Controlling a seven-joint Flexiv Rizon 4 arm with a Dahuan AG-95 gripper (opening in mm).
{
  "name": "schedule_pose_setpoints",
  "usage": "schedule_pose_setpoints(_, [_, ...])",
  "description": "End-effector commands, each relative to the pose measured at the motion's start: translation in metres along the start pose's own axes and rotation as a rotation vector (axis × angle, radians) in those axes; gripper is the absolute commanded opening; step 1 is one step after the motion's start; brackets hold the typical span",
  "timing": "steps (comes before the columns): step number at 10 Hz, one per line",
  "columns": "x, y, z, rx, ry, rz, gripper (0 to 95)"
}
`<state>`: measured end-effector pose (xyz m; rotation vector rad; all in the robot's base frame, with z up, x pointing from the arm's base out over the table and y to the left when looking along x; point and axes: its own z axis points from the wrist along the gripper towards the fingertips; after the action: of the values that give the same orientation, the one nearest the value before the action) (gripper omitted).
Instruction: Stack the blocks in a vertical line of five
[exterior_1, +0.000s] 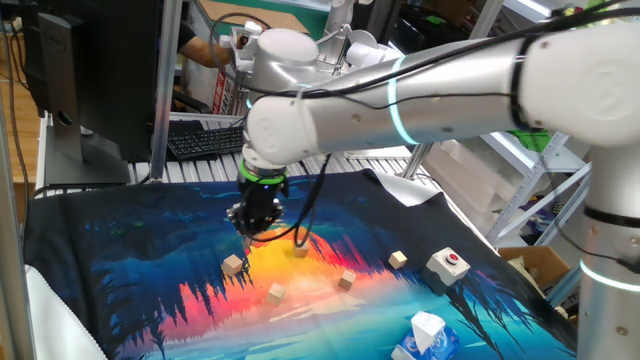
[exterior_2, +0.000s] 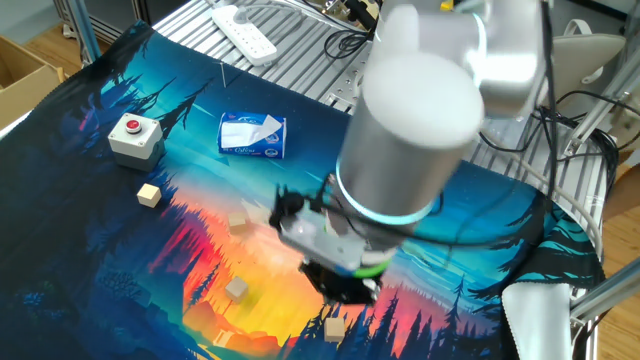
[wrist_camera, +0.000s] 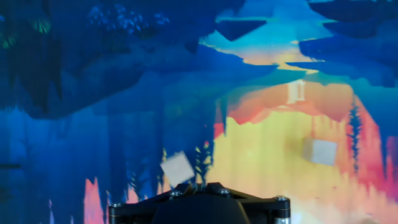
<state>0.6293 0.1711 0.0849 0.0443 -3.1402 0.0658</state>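
A: While I hold the arm here, tell me what the surfaces look like.

B: I see small pale tan wooden cubes with flat faces and sharp edges, lying apart on a printed cloth (exterior_1: 140, 250) of blue, orange and yellow. One block (exterior_1: 234, 264) sits just below the gripper (exterior_1: 252, 232) in one fixed view. A second block (exterior_1: 275, 294) lies further toward the camera, a third block (exterior_1: 346, 281) off to the right of the gripper, and a fourth block (exterior_1: 398, 260) beyond that. None is stacked.

A: Anything else nearby?

B: A white box with a red button (exterior_1: 449, 264) stands well right of the gripper, past the fourth block. A blue-and-white carton (exterior_1: 425, 336) sits near the cloth's front edge. In the other fixed view the arm's big grey body (exterior_2: 415, 130) hides much of the cloth.

A: And the fingers?

B: I cannot tell how far apart they are. The hand view shows the dark housing (wrist_camera: 199, 204), and a cube (wrist_camera: 177, 168) just above it, blurred. I see nothing held.
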Motion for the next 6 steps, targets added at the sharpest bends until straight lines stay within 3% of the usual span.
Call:
schedule_pose_setpoints(1, [-0.003, 0.003, 0.013, -0.004, 0.001, 0.12, 0.0])
schedule_pose_setpoints(6, [-0.007, 0.005, 0.024, -0.008, 0.014, 0.254, 0.0])
